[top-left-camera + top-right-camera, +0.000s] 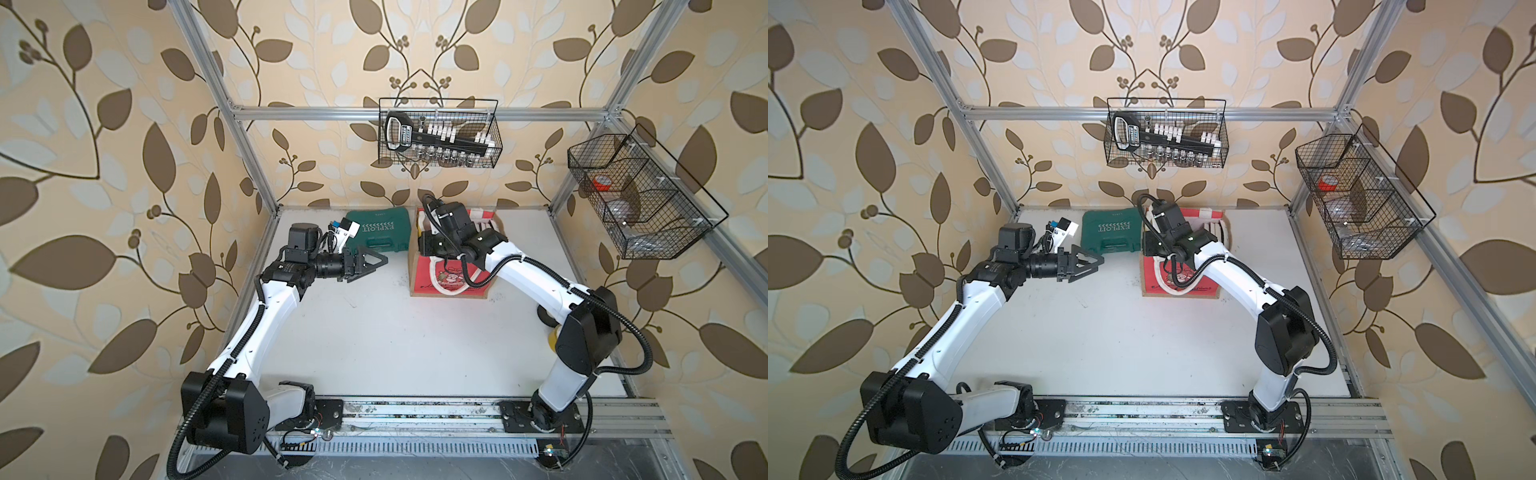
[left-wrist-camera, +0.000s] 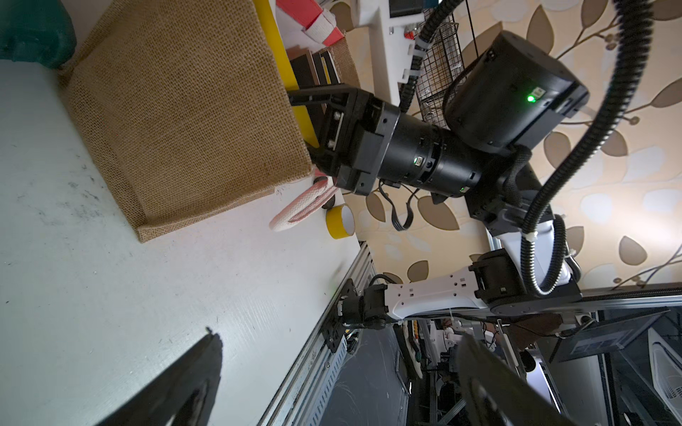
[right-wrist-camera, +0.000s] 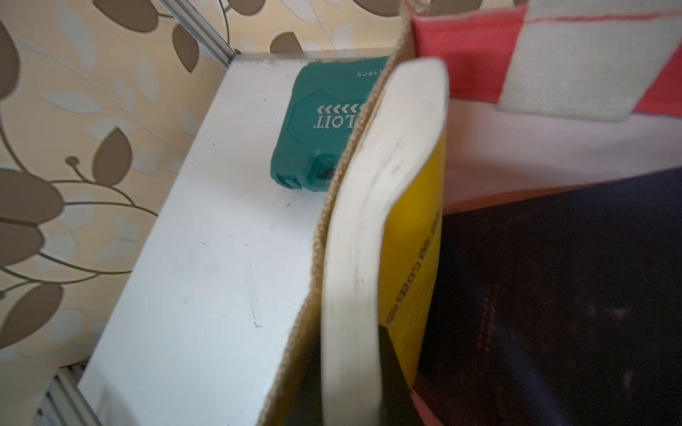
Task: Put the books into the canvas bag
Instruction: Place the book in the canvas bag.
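1. Right gripper point(image 3: 350, 391), lower centre of its wrist frame: clenched on a yellow book point(image 3: 413, 236), whose white page block bows visibly.
2. The book stands just inside the jute side wall of the canvas bag point(image 2: 184, 110). It is already mostly down in the bag, with only a narrow strip showing above the rim.
3. Dark books point(image 3: 553, 295) lie inside the bag, at lower right of the frame.
4. In both top views the bag sits upper centre on the table point(image 1: 374, 353), just beside a green tool case point(image 1: 380, 232).
5. Left gripper point(image 1: 376, 262), left of centre: spread wide, empty, clear of the bag.
6. Hazard: pushing down on the bowed book may buckle it against the books below. Its corner could also catch the soft rim and tip or drag the unsupported bag.
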You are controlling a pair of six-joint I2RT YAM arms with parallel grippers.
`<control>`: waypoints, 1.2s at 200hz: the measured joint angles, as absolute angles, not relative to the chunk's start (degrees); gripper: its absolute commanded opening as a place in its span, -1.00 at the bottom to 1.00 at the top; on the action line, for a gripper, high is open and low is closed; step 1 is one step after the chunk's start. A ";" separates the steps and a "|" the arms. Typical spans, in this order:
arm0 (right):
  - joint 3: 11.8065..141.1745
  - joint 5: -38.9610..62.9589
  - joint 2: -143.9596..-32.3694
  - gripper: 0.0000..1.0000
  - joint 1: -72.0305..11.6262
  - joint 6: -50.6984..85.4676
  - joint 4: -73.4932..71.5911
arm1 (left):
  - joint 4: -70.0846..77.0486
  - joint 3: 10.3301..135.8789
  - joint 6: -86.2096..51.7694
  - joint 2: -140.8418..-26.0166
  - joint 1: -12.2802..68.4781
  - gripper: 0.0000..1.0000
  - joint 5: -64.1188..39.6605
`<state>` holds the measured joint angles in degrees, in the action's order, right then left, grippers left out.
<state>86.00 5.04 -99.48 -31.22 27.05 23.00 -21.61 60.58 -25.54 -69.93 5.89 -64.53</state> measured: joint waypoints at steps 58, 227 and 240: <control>78.15 11.90 -95.66 0.02 -25.12 26.87 20.88 | -21.56 60.58 -25.63 -69.93 5.89 0.98 -64.53; 76.12 8.38 -80.71 0.61 -12.51 21.12 30.50 | -21.10 60.58 -26.85 -70.15 5.91 0.98 -63.57; 75.79 6.92 -78.11 0.61 -11.07 21.06 30.59 | -22.15 60.90 -26.81 -70.70 6.09 0.98 -62.33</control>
